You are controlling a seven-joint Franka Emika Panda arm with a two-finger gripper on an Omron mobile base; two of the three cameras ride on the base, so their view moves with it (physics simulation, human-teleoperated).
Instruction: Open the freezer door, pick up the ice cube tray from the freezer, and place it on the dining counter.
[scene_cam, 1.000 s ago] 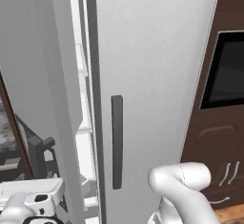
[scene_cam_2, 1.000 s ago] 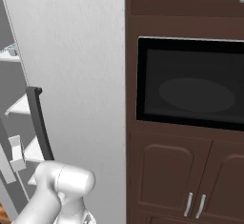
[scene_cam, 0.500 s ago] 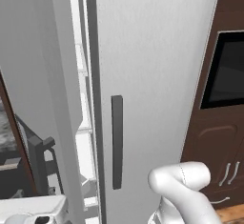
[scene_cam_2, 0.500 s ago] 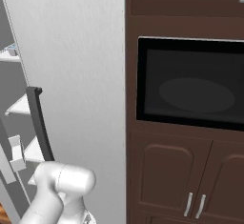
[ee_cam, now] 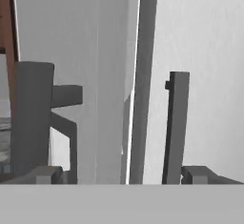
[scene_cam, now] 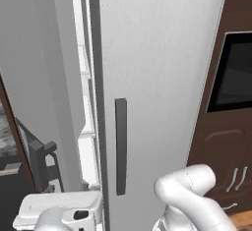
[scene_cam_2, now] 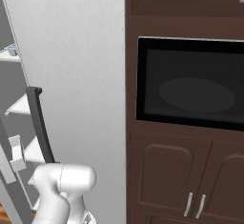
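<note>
Freezer door swung ajar; its bar handle sits upper left of the gripper (jaws wide open, empty), long axis vertical.

The freezer holds white shelves stacked one over another, some above the gripper, others level with it or lower, in the gap beside the door edge. The highest shelf in the right base view, far above the gripper, carries a small pale-blue thing at its front edge. It is too small to name for sure, perhaps a tray.
</note>
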